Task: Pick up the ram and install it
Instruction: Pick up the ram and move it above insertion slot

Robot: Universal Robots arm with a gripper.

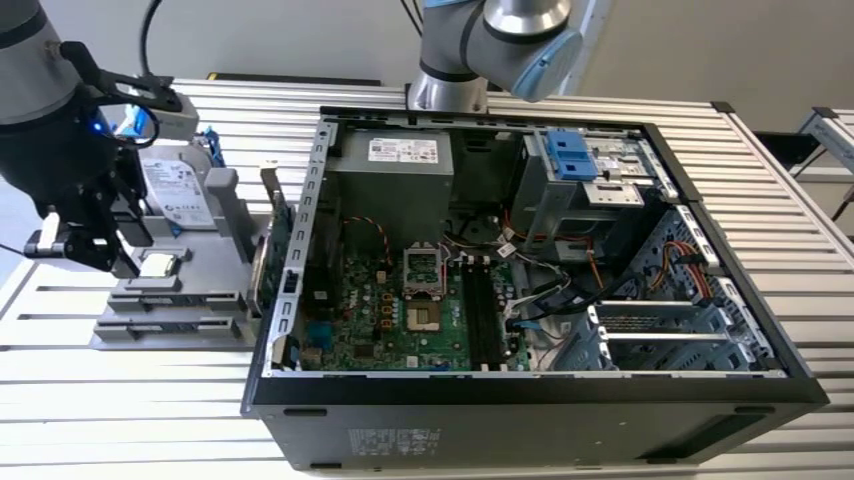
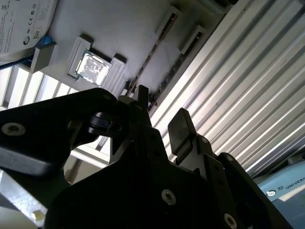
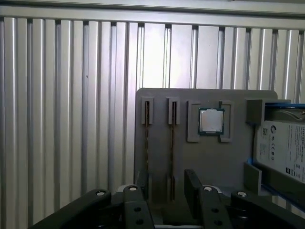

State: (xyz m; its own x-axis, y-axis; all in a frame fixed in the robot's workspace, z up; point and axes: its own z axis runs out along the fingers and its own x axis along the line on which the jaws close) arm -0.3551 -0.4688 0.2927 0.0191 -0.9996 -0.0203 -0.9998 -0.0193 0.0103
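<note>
The ram (image 3: 172, 138) stands on edge in a narrow slot of a grey holder (image 3: 214, 157), showing as a thin dark line; in the second wrist view the ram (image 2: 151, 55) is a brownish strip. The neighbouring slot (image 3: 147, 138) shows a similar dark edge. My gripper (image 3: 167, 180) hovers above the holder, open, its black fingers (image 3: 192, 183) apart with nothing between them and roughly in line with the ram. In the exterior view the gripper (image 1: 100, 255) hangs over the holder (image 1: 174, 300) at that view's left, away from the motherboard's black slots (image 1: 483, 320).
A processor chip (image 3: 210, 120) and a silver labelled hard drive (image 3: 283, 148) share the holder. A green expansion card (image 1: 280, 260) stands between the holder and the open computer case (image 1: 534, 400). Cables and drive cages crowd the case's right side. The table is ribbed aluminium.
</note>
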